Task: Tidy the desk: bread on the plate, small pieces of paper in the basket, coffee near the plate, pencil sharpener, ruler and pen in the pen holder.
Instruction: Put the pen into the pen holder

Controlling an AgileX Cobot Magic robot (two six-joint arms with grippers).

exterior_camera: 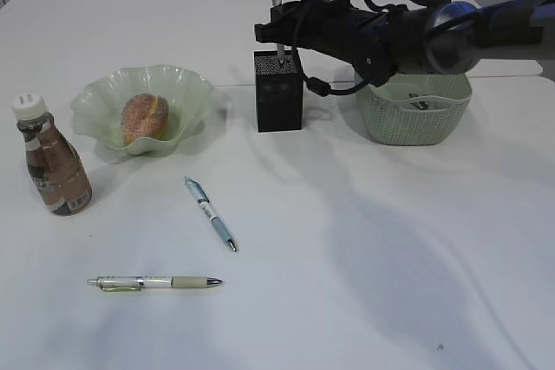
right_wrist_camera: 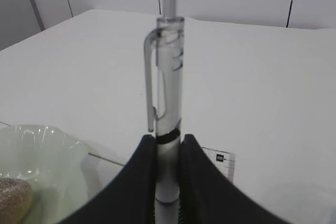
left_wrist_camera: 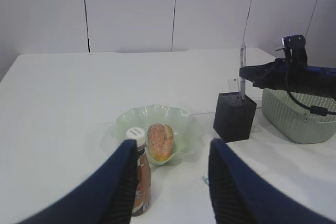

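While clamped upright in right gripper point(right_wrist_camera: 167, 182), pen point(right_wrist_camera: 167, 87), above pen holder point(exterior_camera: 278, 91)

On the plain white table point(left_wrist_camera: 63, 108), the two dark ribbed jaws of the left gripper point(left_wrist_camera: 173, 182) stand apart at the near edge, nothing between them, framing a round sugar-dusted golden bun point(left_wrist_camera: 160, 141) lying in a pale green ruffled glass dish point(left_wrist_camera: 181, 121). Just left of the dish and nearer stands a small clear white-capped bottle of brown liquid point(left_wrist_camera: 140, 182). Farther right, a black square mesh pen holder point(left_wrist_camera: 234, 116) has a clear pen point(left_wrist_camera: 242, 64) held upright over it by the black right arm point(left_wrist_camera: 294, 77), with a sage-green perforated plastic basket point(left_wrist_camera: 299, 116) beside it on the right.
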